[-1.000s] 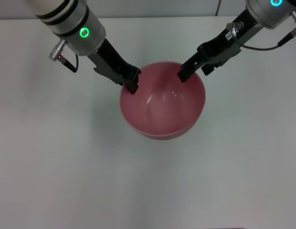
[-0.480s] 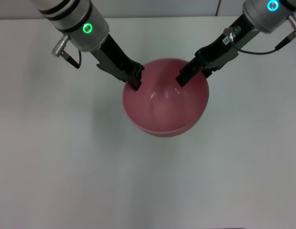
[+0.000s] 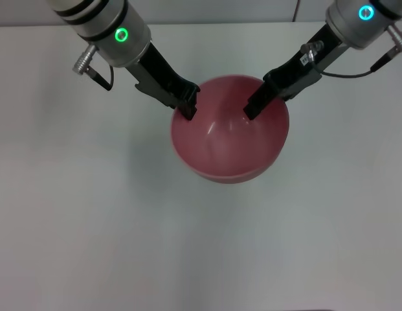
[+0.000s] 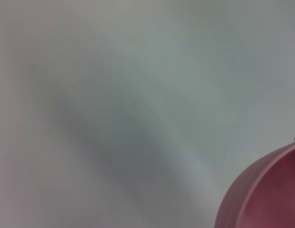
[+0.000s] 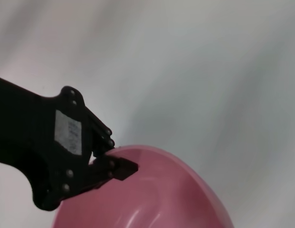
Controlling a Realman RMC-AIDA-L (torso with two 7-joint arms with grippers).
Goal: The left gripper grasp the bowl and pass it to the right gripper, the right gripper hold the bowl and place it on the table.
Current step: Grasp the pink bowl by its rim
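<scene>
a: where was the round, deep, glossy pink-red bowl point(image 3: 230, 133)?

b: held up over the plain white matte desk point(image 3: 90, 214), its shadow falling on the desk beside it. both arms met at its rim.

a: and the left hand point(image 3: 188, 107), the black two-finger claw on the thick white arm with the green ring?

b: it was clamped on the bowl's rim on the side nearest the green-ringed arm, one finger inside the rim and one outside. it showed again in the right wrist view point(image 5: 111, 164), pinching the rim of the bowl point(image 5: 152, 194).

a: the right hand point(image 3: 254, 109), the slim black claw under the cyan ring?

b: its tip sat at the rim on the opposite side of the bowl, dipping into the opening. i couldn't tell whether it had closed on the rim.

a: anything from the left wrist view?

b: only the bowl's rim and some of its outer wall point(image 4: 266, 194) and inside at one corner, with the desk point(image 4: 114, 95) behind it.
</scene>
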